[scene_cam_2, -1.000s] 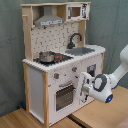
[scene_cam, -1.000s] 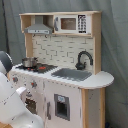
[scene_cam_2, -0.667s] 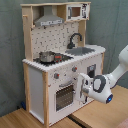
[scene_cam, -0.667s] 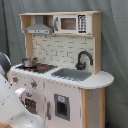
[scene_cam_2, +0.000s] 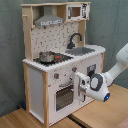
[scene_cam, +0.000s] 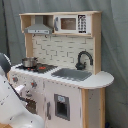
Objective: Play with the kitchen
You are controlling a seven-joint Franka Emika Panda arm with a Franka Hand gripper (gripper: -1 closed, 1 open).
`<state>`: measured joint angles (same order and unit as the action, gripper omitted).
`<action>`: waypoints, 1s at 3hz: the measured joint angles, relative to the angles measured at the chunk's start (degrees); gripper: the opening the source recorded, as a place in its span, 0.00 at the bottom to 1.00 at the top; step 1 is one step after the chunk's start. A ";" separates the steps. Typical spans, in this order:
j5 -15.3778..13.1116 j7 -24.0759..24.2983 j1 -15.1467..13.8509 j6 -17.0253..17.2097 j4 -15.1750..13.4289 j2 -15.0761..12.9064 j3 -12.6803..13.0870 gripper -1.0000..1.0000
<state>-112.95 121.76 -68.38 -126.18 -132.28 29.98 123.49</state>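
The kitchen (scene_cam_2: 60, 60) stood on a wooden tabletop (scene_cam_2: 100, 112) against a grey curtain, its front face close to the tabletop's near edge in the second exterior view. The white arm (scene_cam_2: 116, 67) reached in from the second exterior view's right, and the tool (scene_cam_2: 80, 86) sat against the front of the kitchen beside the oven door (scene_cam_2: 64, 95), just below the knobs; whether its fingers were apart or together could not be told. Open tabletop lay to the right of the kitchen. A small pot (scene_cam: 29, 62) rested on the stovetop, left of the black faucet (scene_cam: 83, 59) and grey sink (scene_cam: 72, 74). The first exterior view showed the arm's white body at its lower left, with part of the tool visible beyond it.
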 joint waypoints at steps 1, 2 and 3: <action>0.00 -0.10 -0.02 0.00 0.00 0.00 -0.01 0.00; 0.00 -0.62 -0.20 0.00 0.00 0.00 -0.02 0.00; 4.22 -4.59 1.24 1.19 0.08 -0.46 -0.37 0.00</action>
<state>-108.73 117.17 -67.14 -124.99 -132.20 29.52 123.12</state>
